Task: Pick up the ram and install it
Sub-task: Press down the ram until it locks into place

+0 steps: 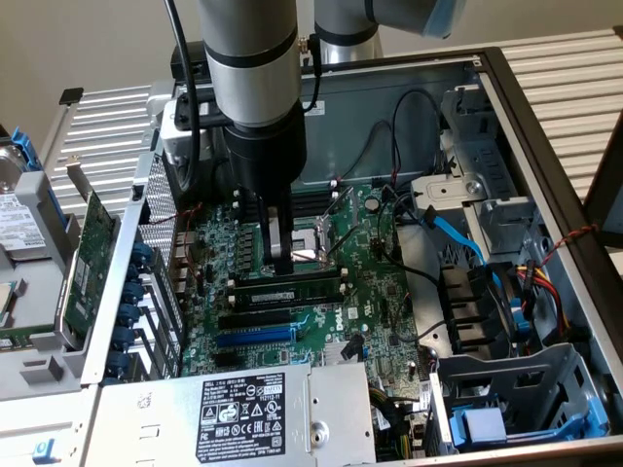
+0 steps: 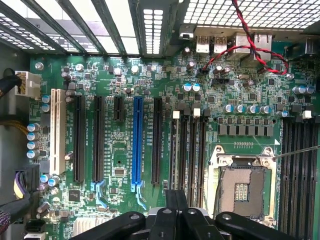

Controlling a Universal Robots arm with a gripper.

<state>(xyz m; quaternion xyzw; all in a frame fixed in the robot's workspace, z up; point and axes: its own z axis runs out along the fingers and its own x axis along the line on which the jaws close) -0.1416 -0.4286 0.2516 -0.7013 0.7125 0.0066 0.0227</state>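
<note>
A: Claw?

B: Fingers pressed together, nothing pinched between them that I can make out. It points straight down at the board.

A: Ram?

B: Right under the claw tips, lying lengthwise in a black memory slot, dark green with black chips along it. The tips come down to its upper edge near mid-length. Touching or a hair apart: cannot tell.

A: And from the wrist?

B: The claw hangs over the near ends of the memory slots, whose white clips show at the far ends. Cannot tell there which slot has the ram.

A: Around the claw?

B: The CPU socket, with its metal frame, is just beside it. A blue slot lies a few slots off on the other side, and a white slot beyond that.

A: Any writing?

B: There is a black label with white print and approval marks on the power supply, well off from the claw, past the ram. The words are too small to read. Fine white print runs along the blue slot, also unreadable. I cannot confirm any brand.
</note>
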